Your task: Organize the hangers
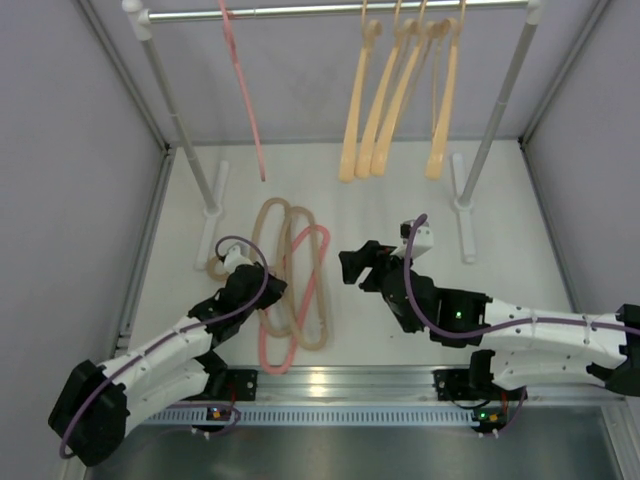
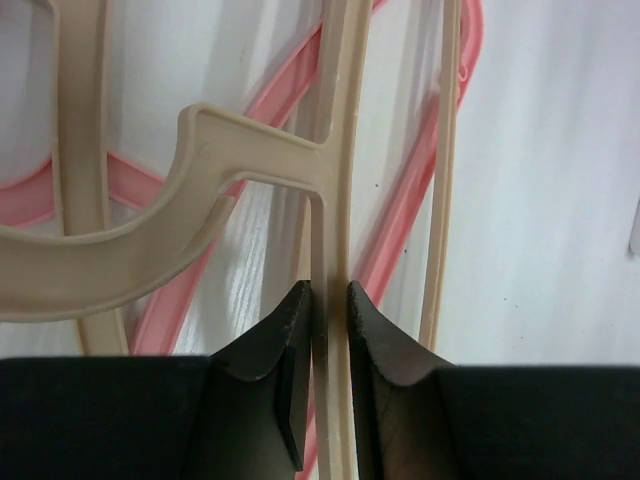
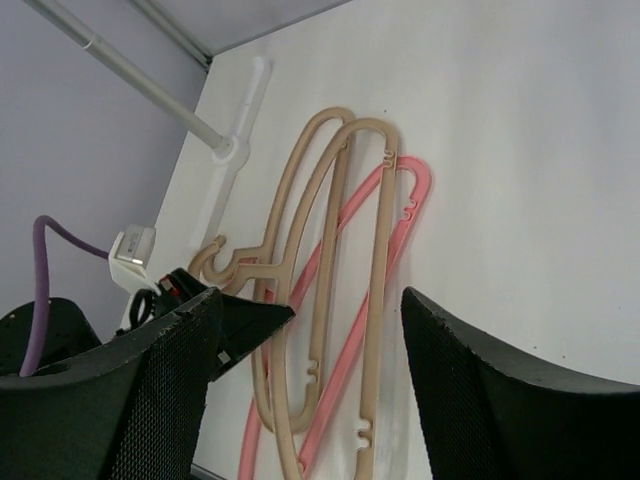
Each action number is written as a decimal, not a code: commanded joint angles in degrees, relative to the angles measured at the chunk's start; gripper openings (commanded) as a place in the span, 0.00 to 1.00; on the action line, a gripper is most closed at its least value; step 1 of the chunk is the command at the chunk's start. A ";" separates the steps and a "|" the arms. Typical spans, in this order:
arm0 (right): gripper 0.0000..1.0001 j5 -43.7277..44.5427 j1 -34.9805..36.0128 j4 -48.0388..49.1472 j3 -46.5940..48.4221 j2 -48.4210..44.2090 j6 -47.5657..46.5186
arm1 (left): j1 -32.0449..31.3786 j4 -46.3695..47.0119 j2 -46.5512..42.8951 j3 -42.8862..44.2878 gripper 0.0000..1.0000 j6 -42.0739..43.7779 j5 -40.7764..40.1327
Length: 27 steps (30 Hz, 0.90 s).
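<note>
— Three on the counter (image 1: 400,200), then?

— Yes: two beige hangers (image 1: 272,215) and a pink hanger (image 3: 418,175), overlapped in one pile at the near left.

— What has the left hand (image 2: 330,295) got?

— It is clamped on the stem of one beige hanger, just beside its hook. The pink hanger runs underneath that stem, and a thin beige arm lies close on the right.

— And the right hand (image 1: 357,270)?

— Fingers spread wide, holding nothing, just right of the pile.

— The far rail (image 1: 300,12)?

— A hanging pink hanger (image 1: 245,90) towards its left and four peach hangers (image 1: 385,110) towards its right, between the white posts (image 1: 180,130).
</note>
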 commanded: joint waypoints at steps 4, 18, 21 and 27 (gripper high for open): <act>0.69 1.89 0.85 -0.86 0.00 -1.17 1.14 | -0.07 -6.81 -4.81 6.01 0.12 3.43 -0.63; 0.69 2.24 0.85 -1.83 -0.17 -1.09 1.93 | -0.16 -12.52 -7.19 11.28 0.00 8.70 0.94; 0.69 2.68 0.85 -2.53 -0.09 -1.44 2.02 | -0.51 -14.80 -7.63 14.70 0.00 11.78 2.26; 0.68 3.56 0.85 -4.37 -0.08 -3.10 2.54 | -1.47 -23.40 -7.98 23.83 0.00 17.05 2.53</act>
